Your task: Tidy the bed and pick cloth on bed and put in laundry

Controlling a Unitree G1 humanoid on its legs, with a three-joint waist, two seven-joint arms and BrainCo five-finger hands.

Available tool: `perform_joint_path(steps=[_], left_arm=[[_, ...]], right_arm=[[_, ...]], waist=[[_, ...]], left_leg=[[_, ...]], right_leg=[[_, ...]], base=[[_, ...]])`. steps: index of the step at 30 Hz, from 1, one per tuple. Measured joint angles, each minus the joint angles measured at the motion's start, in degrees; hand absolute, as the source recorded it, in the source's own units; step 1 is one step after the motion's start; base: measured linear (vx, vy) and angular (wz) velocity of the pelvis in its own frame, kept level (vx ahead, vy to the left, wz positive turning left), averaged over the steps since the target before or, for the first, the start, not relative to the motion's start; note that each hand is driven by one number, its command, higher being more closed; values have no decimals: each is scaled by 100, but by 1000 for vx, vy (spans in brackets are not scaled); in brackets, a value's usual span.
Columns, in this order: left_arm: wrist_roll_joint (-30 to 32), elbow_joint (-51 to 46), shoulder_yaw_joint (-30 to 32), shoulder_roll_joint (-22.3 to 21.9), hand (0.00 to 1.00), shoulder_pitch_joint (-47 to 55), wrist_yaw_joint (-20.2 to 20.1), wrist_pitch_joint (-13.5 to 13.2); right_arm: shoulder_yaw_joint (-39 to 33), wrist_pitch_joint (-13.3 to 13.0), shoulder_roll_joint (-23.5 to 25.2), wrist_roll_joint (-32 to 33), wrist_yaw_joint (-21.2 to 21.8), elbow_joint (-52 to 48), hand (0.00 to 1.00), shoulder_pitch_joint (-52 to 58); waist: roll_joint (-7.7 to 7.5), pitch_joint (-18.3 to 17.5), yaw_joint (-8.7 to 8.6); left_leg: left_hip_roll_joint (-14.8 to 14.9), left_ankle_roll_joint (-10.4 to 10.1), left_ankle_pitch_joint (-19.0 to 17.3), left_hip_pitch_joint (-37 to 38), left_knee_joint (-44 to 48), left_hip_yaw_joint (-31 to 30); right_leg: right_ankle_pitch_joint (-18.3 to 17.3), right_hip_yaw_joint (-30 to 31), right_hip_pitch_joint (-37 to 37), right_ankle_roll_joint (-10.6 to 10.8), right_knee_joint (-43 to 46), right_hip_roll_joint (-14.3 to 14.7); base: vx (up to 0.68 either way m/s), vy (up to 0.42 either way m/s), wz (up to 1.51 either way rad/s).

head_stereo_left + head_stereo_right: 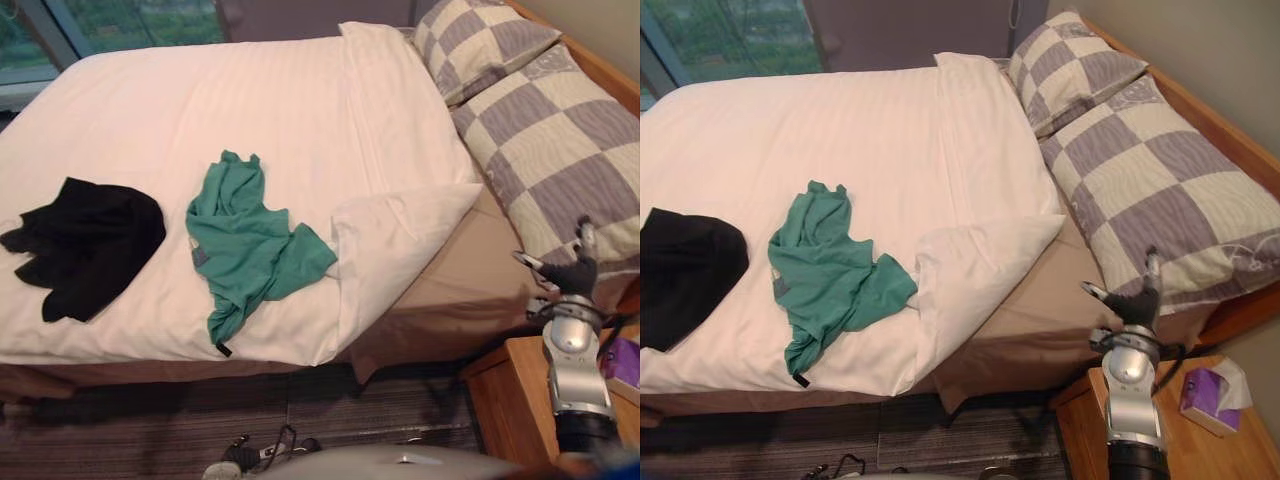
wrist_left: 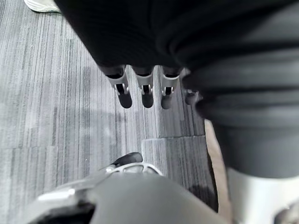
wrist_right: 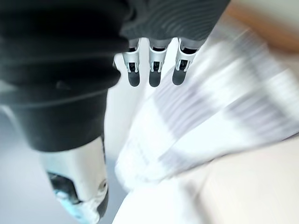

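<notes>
Right, here's the bed (image 1: 200,90), white duvet (image 1: 390,240) across it, with the near corner at about 4 o'clock folded back over itself, and tan sheet (image 1: 450,290) bare beside the fold. The green cloth (image 1: 250,250) lies crumpled on the duvet around 7 o'clock from the middle, one edge touching that folded corner. The black cloth (image 1: 90,245) sits in a heap well apart from it, out at 9 o'clock near the bed's edge. Neither hand touches either cloth.

Two checked pillows at the head: one (image 1: 480,40) up at 1 o'clock, the bigger one (image 1: 570,150) at 3 o'clock, side by side and touching.

The right hand (image 1: 1130,300) is raised at 4 o'clock, just off the near edge of the bigger pillow, fingers (image 3: 154,74) straight and spread, nothing in them. Past them is a blurred striped shape, probably that pillow. Below the arm there's a wooden bedside cabinet (image 1: 1230,455) with a purple box (image 1: 1205,392) on it.

The left hand (image 2: 147,93) hangs low over the grey carpet (image 2: 56,93), fingers straight, loose and empty.
</notes>
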Motion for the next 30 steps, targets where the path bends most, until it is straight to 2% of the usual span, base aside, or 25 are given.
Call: perform_joint_path(steps=[3,6,7,8,10,11,12,16,19,22,27,30], left_arm=[[67,-14,-76,21,0,16,48,-82],[94,-179,-80,92,0,-47,48,-123],[92,-247,-88,161,0,-171,45,-134],[90,-265,-87,189,0,-254,48,-150],[82,-387,-83,312,0,-527,57,-150],[81,-425,-83,333,0,-573,61,-151],[77,-489,-77,370,0,-688,75,-152],[82,-754,-37,478,0,-883,220,-135],[82,-889,154,548,0,-1064,287,-43],[88,-925,184,681,0,-1408,293,-9],[253,-1020,183,698,0,-1752,297,62],[253,-1065,167,666,0,-1979,300,105]], right_arm=[[548,211,-115,-330,133,28,0,-414],[993,498,-121,-576,129,196,0,-1059],[1025,600,-133,-627,114,292,0,-1367],[1025,658,-148,-627,98,330,0,-1518],[1026,823,-179,-642,4,503,0,-2120],[1028,851,-179,-656,-26,567,0,-2250],[1033,896,-189,-664,-129,717,0,-2533],[1198,926,-424,-660,-243,963,0,-3030],[1239,965,-521,-610,-330,969,0,-3376],[1263,1043,-622,-506,-339,1031,0,-3863],[1599,1334,-621,-304,-285,1502,0,-4350],[1715,1520,-620,-268,-115,1963,0,-4651]], waist=[[-8,11,21],[-84,192,52],[-145,348,159],[-180,441,196],[-310,860,325],[-332,952,365],[-362,1158,482],[-428,1518,644],[-502,1711,647],[-602,1860,772],[-595,1928,809],[-565,1971,900]], left_leg=[[-8,39,68,-157,-4,-137],[36,86,200,-418,-4,-316],[57,102,264,-571,-4,-350],[68,110,300,-666,-4,-380],[107,140,418,-972,-2,-485],[116,146,452,-1023,-1,-502],[127,171,516,-1191,-1,-556],[116,217,594,-1425,2,-604],[101,233,636,-1583,29,-715],[117,234,738,-1807,39,-759],[189,234,599,-2216,479,-900],[205,230,515,-2541,727,-903]], right_leg=[[22,-28,-84,1,24,-4],[30,-114,-318,-11,147,-14],[52,-110,-485,-47,216,-13],[63,-109,-564,-66,230,-8],[116,-123,-869,-137,316,34],[137,-131,-929,-144,326,42],[171,-151,-1056,-148,354,53],[237,-190,-1234,-121,380,40],[279,-105,-1326,-89,373,38],[361,36,-1551,-85,358,71],[544,45,-1643,-97,284,110],[578,90,-1845,-100,302,111]], base=[[-66,-13,21],[-141,-15,25],[-143,-15,16],[-224,-18,27],[-180,-7,26],[-193,-5,17],[-125,5,17],[-46,23,17],[47,37,24],[86,25,15],[75,19,23],[28,35,7]])
